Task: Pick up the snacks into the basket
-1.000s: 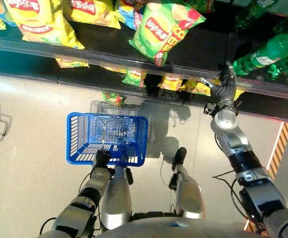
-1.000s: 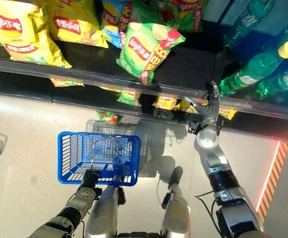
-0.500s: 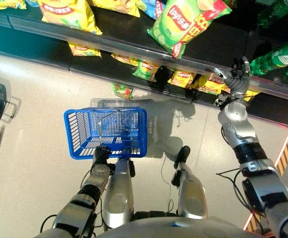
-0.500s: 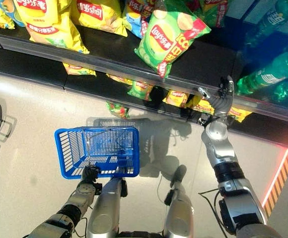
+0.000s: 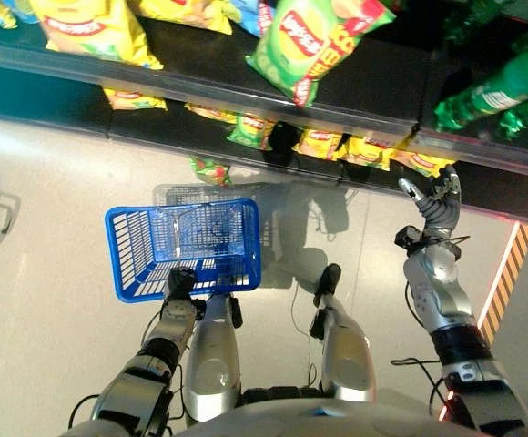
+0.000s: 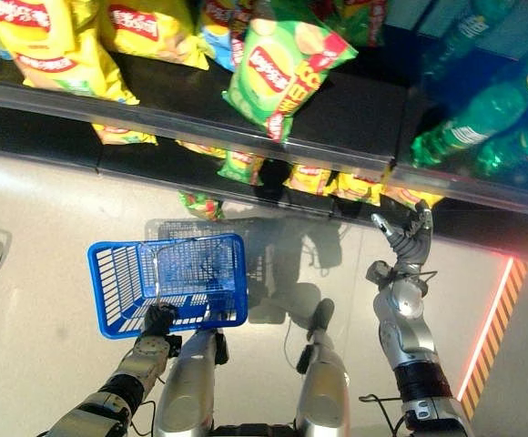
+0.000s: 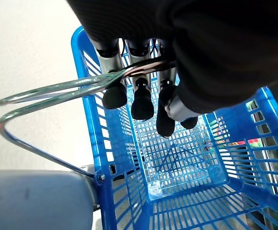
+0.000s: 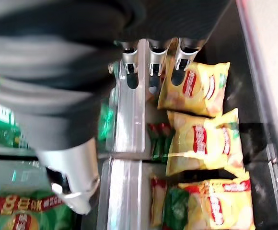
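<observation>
Blue plastic basket (image 5: 184, 248) hangs from the robot's left hand (image 7: 144, 91), whose fingers are curled around its wire handle (image 7: 57, 93); the mesh floor of the basket looks bare, so no snack has gone in yet. Facing a shop shelf (image 5: 355, 105), the robot raises its right hand (image 5: 435, 198) in front of the lower tier with fingers spread and straight, holding nothing. Yellow snack bags (image 8: 196, 86) lie on that lower tier just past the fingertips, near but apart from them, as the right wrist view shows. A large green chip bag (image 5: 314, 41) leans over the edge of the upper tier, with yellow bags (image 5: 86, 23) to its left and green bottles (image 5: 492, 91) to its right. One small packet (image 5: 209, 169) lies on the floor between shelf and basket. By all appearances this is the reach, ahead of any grasp. Next, the open hand would need to go in under the shelf lip, close on one yellow bag without crushing it, then carry it across to the basket.
</observation>
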Controlling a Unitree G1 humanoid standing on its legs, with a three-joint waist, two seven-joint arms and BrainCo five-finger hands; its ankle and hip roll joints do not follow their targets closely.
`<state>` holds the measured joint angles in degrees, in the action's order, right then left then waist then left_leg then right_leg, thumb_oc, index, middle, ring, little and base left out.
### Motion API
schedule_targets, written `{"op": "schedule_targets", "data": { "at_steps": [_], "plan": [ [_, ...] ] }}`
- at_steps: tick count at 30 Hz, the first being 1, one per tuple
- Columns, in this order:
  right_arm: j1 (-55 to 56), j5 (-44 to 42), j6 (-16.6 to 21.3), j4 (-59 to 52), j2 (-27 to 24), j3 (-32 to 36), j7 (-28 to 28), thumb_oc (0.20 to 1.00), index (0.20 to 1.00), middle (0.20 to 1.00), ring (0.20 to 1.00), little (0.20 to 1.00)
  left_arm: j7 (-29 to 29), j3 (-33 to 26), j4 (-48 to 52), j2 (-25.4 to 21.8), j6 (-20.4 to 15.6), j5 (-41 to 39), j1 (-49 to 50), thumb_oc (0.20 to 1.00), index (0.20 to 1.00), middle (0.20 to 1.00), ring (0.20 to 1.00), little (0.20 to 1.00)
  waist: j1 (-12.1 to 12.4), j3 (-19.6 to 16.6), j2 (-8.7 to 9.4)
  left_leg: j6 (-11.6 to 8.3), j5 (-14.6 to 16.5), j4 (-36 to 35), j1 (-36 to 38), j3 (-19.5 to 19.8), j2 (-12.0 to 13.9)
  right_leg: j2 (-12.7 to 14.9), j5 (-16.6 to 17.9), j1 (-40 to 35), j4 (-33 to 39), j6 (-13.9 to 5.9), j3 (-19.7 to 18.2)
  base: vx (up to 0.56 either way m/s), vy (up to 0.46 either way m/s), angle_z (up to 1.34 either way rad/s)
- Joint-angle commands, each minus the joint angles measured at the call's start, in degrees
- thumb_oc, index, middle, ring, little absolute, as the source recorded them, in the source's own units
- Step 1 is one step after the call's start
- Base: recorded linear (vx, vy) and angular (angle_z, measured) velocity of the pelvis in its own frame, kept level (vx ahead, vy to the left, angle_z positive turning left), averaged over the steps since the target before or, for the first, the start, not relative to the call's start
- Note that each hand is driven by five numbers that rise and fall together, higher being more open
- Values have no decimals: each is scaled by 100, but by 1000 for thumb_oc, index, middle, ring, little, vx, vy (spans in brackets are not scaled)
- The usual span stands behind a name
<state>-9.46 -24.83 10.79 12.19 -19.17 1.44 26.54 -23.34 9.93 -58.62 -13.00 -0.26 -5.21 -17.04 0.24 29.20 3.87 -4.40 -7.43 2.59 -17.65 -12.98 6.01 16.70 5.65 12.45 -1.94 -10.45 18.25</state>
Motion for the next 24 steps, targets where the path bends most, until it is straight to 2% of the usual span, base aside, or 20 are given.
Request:
{"op": "schedule_targets", "data": {
  "at_steps": [1,8,14,19,24],
  "plan": [
    [130,157,112,-680,-255,396,-153,1000,1000,1000,1000,1000,58,-67,-343,75,173,267,542,200,200,200,200,200,-48,-62,44,114,467,183,-26,32,-176,38,135,366,-367,-8,-212,-21,-26,-10],
    [119,103,135,-551,-297,596,-36,1000,1000,1000,1000,1000,105,-77,-521,138,177,240,569,200,200,200,200,200,-143,-178,-14,91,442,105,22,-26,-155,-14,194,393,-277,-9,-282,-10,-12,-11],
    [-563,264,185,-340,-624,677,274,1000,1000,1000,1000,1000,181,128,-587,241,152,268,607,200,200,200,200,200,-115,-300,-138,88,489,135,18,-25,-165,-12,216,393,-231,-19,-290,2,-11,-2],
    [-1363,261,154,-168,-1000,436,421,1000,1000,1000,1000,1000,258,460,-623,330,155,327,753,200,200,200,200,200,-6,-435,-320,87,498,139,-7,17,-193,-4,237,366,-192,-34,-260,0,0,0],
    [-1812,98,72,106,-1176,163,354,1000,1000,1000,1000,1000,315,568,-673,328,173,369,786,200,200,200,200,200,56,-517,-349,78,481,110,15,48,-197,-6,254,309,-135,-38,-225,0,0,0]
  ]
}}
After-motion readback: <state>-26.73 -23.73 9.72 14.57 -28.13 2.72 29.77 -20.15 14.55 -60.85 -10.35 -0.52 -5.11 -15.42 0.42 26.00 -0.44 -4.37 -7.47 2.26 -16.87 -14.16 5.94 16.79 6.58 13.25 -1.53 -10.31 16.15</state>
